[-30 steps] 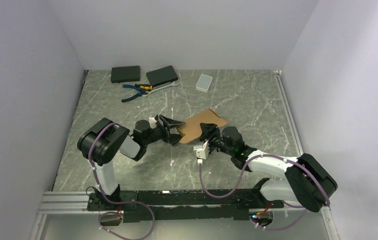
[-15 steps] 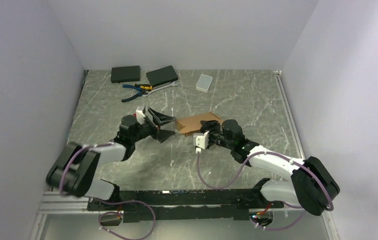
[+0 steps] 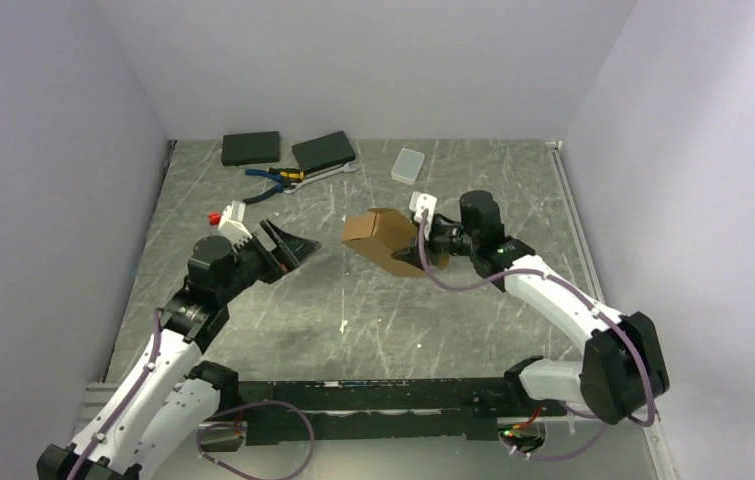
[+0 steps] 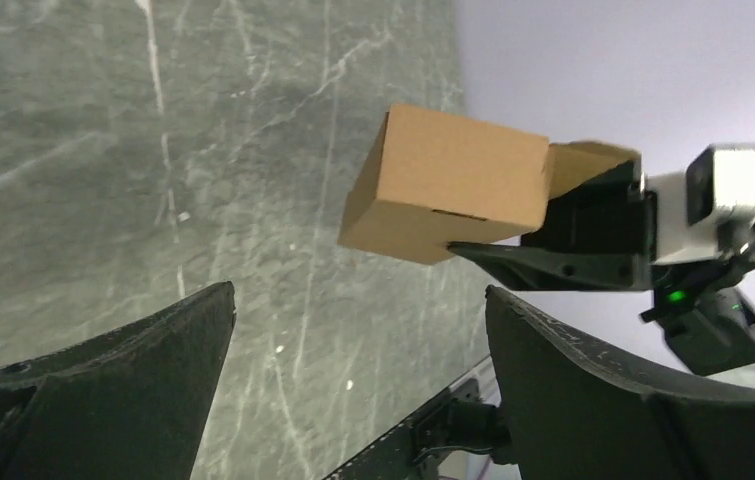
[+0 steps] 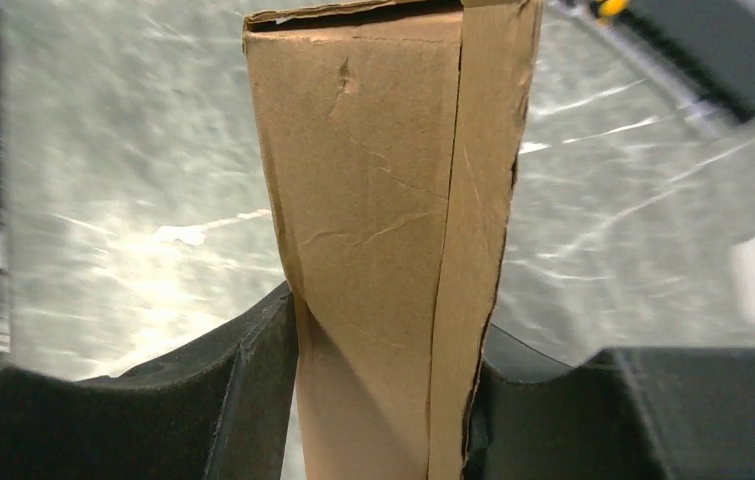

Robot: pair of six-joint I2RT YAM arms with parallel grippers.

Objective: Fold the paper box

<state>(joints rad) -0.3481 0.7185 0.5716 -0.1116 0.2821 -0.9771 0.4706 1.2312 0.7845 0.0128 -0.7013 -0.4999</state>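
Note:
The paper box is a small closed brown cardboard box, held up off the table. My right gripper is shut on its right end; in the right wrist view the box stands between the two black fingers. In the left wrist view the box hangs above the table with the right gripper's black finger under it. My left gripper is open and empty, left of the box and apart from it, its jaws spread wide.
Two flat black boxes lie at the back left, with blue-handled pliers in front of them. A small translucent white case lies at the back centre. White walls close in left, back and right.
My right gripper has raised the box a little higher. My left arm has let go, drawn back to the left and opened wide.

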